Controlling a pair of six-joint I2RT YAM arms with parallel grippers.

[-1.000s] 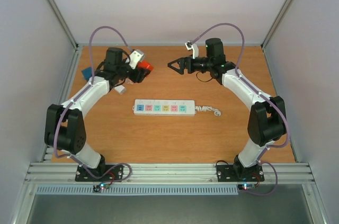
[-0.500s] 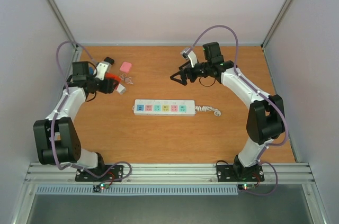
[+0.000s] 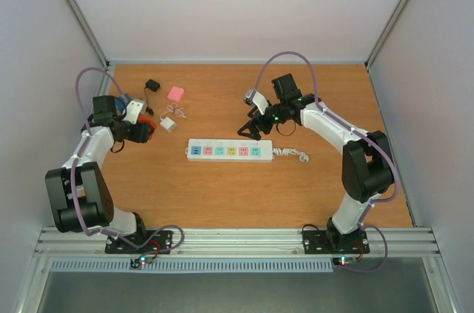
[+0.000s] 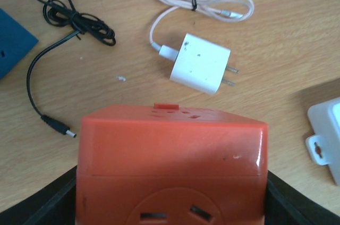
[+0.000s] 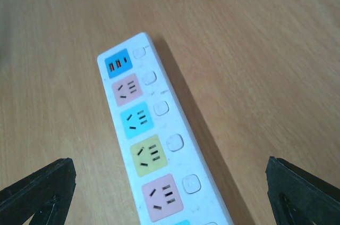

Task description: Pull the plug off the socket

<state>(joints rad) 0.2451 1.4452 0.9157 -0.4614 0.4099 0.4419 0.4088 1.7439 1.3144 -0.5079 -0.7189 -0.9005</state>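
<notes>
Bench [image 3: 222,194] stock as I saw it from the remote station:

1. Socket [image 3: 227,151]: lay flat at mid-bench, long axis left to right, curly cord [image 3: 292,155] at its right end.
2. Red plug adapter [image 4: 170,150]: pinched between the black fingers of the left end effector [image 4: 170,198], near the left edge and well apart from the socket.
3. Right end effector [image 3: 247,131]: fingers spread wide and holding nothing, just beyond the socket's far side, with the outlet row in its wrist view.
4. White charger [image 4: 201,64] with bundled cable: lay on the bench just beyond the adapter.
5. Black cord [image 4: 69,20] and pink item [image 3: 175,93]: far left.
</notes>
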